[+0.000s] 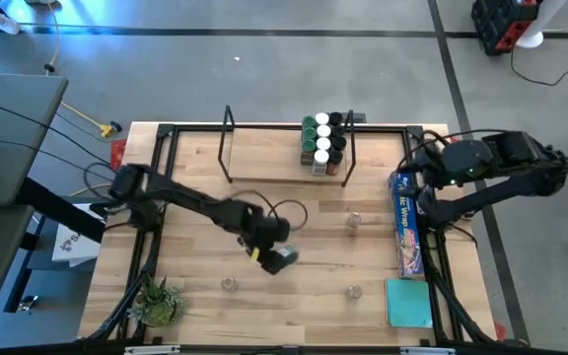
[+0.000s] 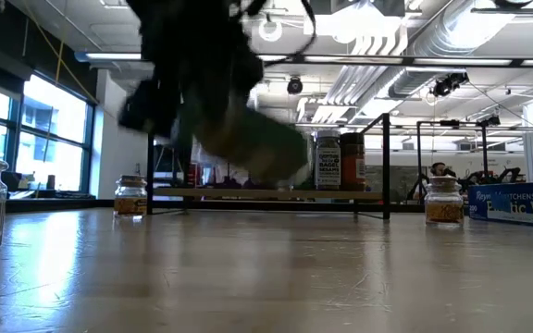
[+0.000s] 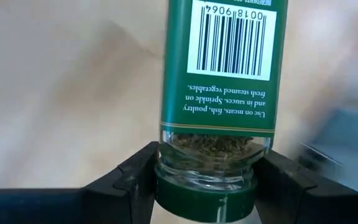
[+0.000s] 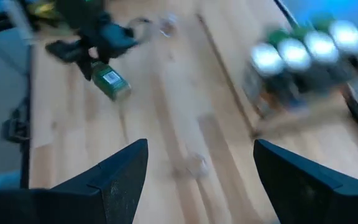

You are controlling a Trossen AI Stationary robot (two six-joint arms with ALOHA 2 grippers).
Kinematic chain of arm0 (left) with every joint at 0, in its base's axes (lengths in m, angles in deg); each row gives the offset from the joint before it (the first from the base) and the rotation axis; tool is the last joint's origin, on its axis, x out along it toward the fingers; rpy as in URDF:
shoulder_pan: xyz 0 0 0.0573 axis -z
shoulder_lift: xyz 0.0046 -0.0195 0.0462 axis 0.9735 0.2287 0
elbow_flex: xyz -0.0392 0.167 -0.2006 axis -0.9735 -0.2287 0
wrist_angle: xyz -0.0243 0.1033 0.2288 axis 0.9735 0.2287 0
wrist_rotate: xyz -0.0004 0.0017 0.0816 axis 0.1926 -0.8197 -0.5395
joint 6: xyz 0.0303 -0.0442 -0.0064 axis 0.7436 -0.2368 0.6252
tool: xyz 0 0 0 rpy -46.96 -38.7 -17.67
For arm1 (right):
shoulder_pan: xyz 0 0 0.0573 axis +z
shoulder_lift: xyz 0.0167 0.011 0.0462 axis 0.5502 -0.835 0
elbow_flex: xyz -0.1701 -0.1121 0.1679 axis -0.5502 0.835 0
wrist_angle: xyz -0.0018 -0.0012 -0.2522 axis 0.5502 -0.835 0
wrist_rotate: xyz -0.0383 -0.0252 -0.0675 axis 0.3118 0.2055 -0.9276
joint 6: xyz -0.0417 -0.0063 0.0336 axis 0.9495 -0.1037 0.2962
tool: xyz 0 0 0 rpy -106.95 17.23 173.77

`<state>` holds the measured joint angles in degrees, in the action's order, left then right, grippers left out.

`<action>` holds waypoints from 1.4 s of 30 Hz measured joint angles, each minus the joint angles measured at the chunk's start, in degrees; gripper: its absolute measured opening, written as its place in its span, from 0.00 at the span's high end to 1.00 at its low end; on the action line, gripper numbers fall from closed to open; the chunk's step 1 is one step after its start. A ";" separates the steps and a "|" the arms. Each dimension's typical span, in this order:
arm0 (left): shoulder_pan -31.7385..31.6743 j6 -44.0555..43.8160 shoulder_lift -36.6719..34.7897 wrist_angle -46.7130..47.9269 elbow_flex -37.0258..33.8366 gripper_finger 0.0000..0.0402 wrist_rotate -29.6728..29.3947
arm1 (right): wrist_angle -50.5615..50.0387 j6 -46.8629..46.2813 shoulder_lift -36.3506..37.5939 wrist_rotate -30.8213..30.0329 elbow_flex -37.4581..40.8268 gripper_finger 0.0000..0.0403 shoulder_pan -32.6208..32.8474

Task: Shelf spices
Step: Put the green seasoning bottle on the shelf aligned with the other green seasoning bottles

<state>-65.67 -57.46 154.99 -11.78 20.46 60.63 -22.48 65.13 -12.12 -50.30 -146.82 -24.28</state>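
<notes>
Grey concrete floor (image 1: 264, 89) w/ dark tape lines round the table. Grey desk (image 1: 8, 128) at one side, yellow cable (image 1: 92, 123) on floor nr it. Big windows (image 2: 30, 129) w/ daylight on one wall. Open ceiling: white ducts (image 2: 378, 55), pipes, strip lights (image 2: 109, 57). Red-black crate (image 1: 506, 25) at far corner.

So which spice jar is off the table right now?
The green-labelled jar gripped at its green lid by the left tool; the loose clear jars stand on the table.
</notes>
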 joint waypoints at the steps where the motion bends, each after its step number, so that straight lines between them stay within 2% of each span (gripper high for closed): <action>1: -0.84 -0.90 -1.87 -0.09 0.19 0.51 3.81 | 2.79 3.25 0.03 1.47 0.85 0.29 0.02; 4: -2.83 -5.76 -7.22 -0.13 1.44 0.51 8.10 | 12.84 10.76 0.92 8.69 6.16 0.29 0.02; 10: -6.43 -21.01 -16.03 -4.00 3.25 0.51 7.70 | 41.42 20.32 0.27 17.11 23.29 0.29 -0.05; 13: -8.17 -25.37 -18.02 -5.27 3.23 0.51 5.56 | 56.31 28.39 -3.24 17.74 28.20 0.29 -0.07; 16: -9.75 -27.42 -18.26 -5.00 3.20 0.51 5.55 | 63.46 34.40 -8.55 14.07 28.84 0.29 -0.07; 20: -11.49 -27.80 -17.48 -4.92 3.06 0.51 7.14 | 64.25 38.47 -17.23 10.23 25.21 0.29 -0.35; 27: -12.95 -27.06 -15.59 -4.53 2.66 0.51 10.92 | 60.91 46.28 -29.45 9.88 17.40 0.27 -0.83; 30: -13.33 -26.75 -15.02 -4.71 2.66 0.51 12.79 | 58.86 48.65 -32.12 8.95 14.90 0.27 -0.83; 33: -13.38 -26.21 -14.49 -5.18 2.68 0.51 12.94 | 58.63 51.33 -33.88 5.32 14.19 0.27 -0.43; 37: -13.41 -25.88 -14.44 -5.20 2.68 0.51 12.86 | 58.88 56.29 -35.65 4.29 14.22 0.27 -0.37; 40: -13.41 -25.81 -14.46 -5.14 2.68 0.51 12.86 | 60.15 57.16 -37.05 4.27 14.32 0.32 -0.37; 42: -13.41 -25.72 -14.46 -5.18 2.68 0.51 12.81 | 61.18 57.09 -37.67 4.27 14.32 0.39 -0.37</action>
<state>-79.08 -83.17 140.53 -16.96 23.14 73.45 38.70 122.22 -49.80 -46.03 -132.50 -24.65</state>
